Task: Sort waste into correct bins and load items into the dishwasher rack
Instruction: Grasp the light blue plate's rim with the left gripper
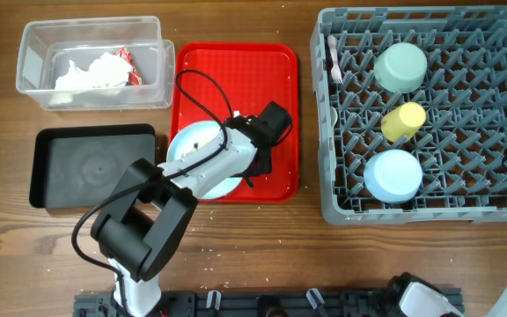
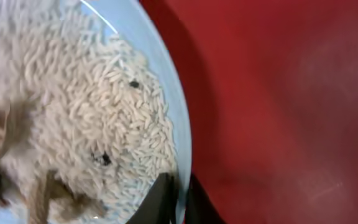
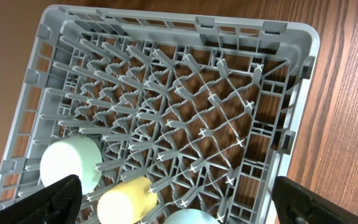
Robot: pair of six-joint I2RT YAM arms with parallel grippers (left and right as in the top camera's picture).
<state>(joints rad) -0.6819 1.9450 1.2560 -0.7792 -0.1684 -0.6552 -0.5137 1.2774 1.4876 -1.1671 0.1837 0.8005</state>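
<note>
- Brown wood-grain table (image 1: 236, 238) carries everything.
- Clear tub (image 1: 30, 55) sits far left. Black tray (image 1: 44, 180) sits just in front of it, near but apart.
- Red tray (image 1: 275, 70) is mid-table, just right of both.
- Grey rack (image 1: 341, 210) is on the right, with a strip of bare wood between it and the red tray.
- A few pale specks (image 1: 208, 250) lie on the wood in front of the red tray, too small to identify.

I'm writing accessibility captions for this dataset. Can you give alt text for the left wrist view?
Close-up of a light blue plate heaped with whitish rice-like scraps, resting on a red tray. At the bottom edge the left gripper pinches the plate's rim, one dark finger inside it and one outside.
</note>
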